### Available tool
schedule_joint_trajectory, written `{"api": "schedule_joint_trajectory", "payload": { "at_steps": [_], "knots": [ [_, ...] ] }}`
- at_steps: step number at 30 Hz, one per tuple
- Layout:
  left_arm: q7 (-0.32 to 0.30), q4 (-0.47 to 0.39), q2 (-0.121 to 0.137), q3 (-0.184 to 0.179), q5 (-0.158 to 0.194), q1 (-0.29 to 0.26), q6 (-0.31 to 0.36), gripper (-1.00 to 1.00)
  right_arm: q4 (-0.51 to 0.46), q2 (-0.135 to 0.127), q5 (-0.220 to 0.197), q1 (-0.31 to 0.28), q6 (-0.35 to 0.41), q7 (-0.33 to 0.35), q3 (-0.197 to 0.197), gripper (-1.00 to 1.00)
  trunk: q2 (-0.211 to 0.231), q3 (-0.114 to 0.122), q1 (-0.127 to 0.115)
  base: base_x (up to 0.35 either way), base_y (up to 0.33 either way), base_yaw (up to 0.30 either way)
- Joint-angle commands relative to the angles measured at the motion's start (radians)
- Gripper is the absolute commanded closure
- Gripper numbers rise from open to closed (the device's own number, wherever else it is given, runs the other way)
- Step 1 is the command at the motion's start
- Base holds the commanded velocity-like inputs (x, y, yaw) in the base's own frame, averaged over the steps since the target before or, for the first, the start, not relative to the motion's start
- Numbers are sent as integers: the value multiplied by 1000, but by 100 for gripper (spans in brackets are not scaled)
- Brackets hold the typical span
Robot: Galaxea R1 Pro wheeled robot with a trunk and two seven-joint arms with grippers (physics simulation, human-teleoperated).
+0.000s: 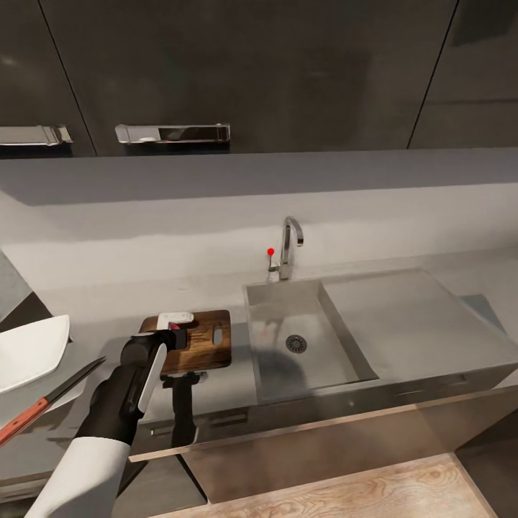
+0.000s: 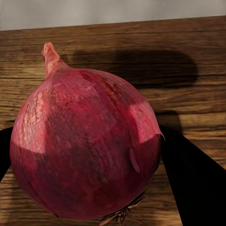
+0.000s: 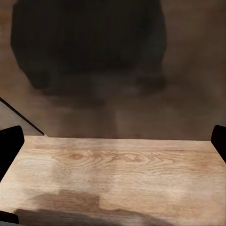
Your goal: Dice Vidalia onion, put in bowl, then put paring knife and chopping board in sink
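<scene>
Dark charcoal cabinets (image 1: 288,72) with steel bar handles (image 1: 173,133) hang above a pale grey backsplash (image 1: 180,230). Below the counter's front edge runs a light wood floor (image 1: 374,496).

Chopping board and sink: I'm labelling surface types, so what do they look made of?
The chopping board looks like dark brown wood, matte, with visible grain lines. The sink looks like brushed stainless steel: grey, dull sheen, round metal drain. Being renders, both are judged by look alone.

The left gripper (image 1: 175,327) hides most of the onion (image 1: 171,327); the paring knife (image 1: 43,401) handle is cut off.
</scene>
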Motion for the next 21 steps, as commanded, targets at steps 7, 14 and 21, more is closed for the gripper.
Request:
{"api": "schedule_joint_trajectory", "payload": {
  "at_steps": [7, 14, 21],
  "knots": [
    [4, -1, 0, 0, 3, -1, 4, 100, -2, 1, 4, 0, -1, 0, 0, -100, -1, -2, 0, 0, 0, 0],
    [4, -1, 0, 0, 3, -1, 4, 100, -2, 1, 1, 0, 0, 0, -1, -100, -1, -9, 0, 0, 0, 0],
    [4, -1, 0, 0, 3, 0, 4, 100, -2, 0, 4, 0, -2, 2, 0, -100, -1, -10, 0, 0, 0, 0]
  ]
}}
